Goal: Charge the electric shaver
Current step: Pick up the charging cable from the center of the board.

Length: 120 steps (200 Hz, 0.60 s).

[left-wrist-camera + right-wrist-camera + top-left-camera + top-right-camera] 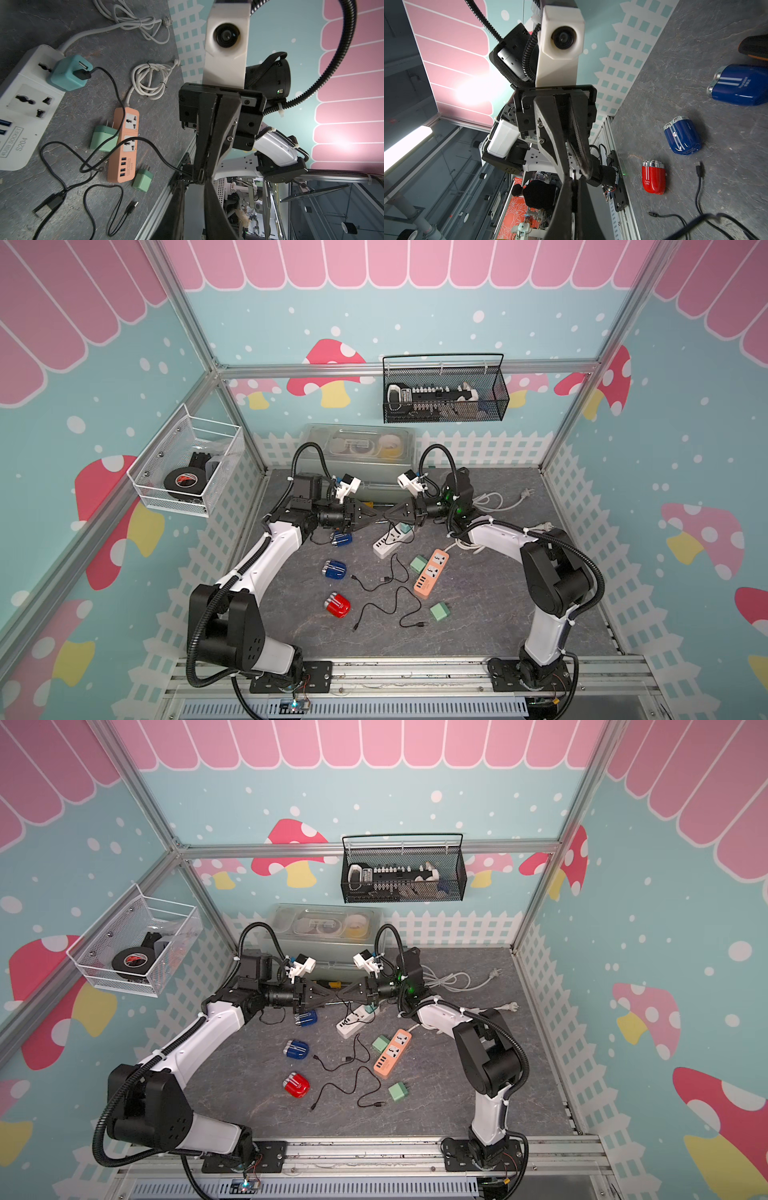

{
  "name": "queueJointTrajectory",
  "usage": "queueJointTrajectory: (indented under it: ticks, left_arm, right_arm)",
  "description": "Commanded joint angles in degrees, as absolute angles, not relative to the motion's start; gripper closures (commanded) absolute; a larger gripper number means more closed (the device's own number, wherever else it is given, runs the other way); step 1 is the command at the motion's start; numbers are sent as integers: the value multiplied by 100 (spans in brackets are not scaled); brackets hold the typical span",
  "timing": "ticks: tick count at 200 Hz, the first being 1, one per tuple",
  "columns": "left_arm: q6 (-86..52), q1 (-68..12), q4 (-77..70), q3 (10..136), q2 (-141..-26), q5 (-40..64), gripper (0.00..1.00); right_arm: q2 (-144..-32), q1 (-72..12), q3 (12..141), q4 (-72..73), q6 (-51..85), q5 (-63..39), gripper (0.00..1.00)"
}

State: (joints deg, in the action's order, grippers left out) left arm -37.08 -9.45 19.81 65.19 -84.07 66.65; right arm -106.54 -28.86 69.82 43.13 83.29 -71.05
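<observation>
Jaws: right gripper (pixel 385 516) pinching cable plug (pixel 200 176); left gripper (pixel 376 514) slightly apart.

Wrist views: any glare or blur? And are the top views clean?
Left wrist view: a glare bloom washes the pink wall panel; white power strip lettering is sharp. Right wrist view: a similar bloom on the pink panel, tube light blown out, red shaver crisp. Both top views: even light, soft shadows on the tabletop, no glare.
</observation>
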Motion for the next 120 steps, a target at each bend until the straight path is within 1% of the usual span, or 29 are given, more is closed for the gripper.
queueJointTrajectory:
  ticks: [1,77,120]
  left_arm:
    - [-3634,-974,1824,6725,-8498,6699,82]
    - [-3753,-1011,1609,6829,-8595,6623,80]
    - [-3803,-1096,1527,6816,-8679,6749,87]
  right_arm:
    - [-10716,-2883,6943,4754,8543,-7155,100]
    - [-10705,-2917,6839,4776,8561,-7138,100]
    - [-10745,-2918,6927,4780,8570,-7078,100]
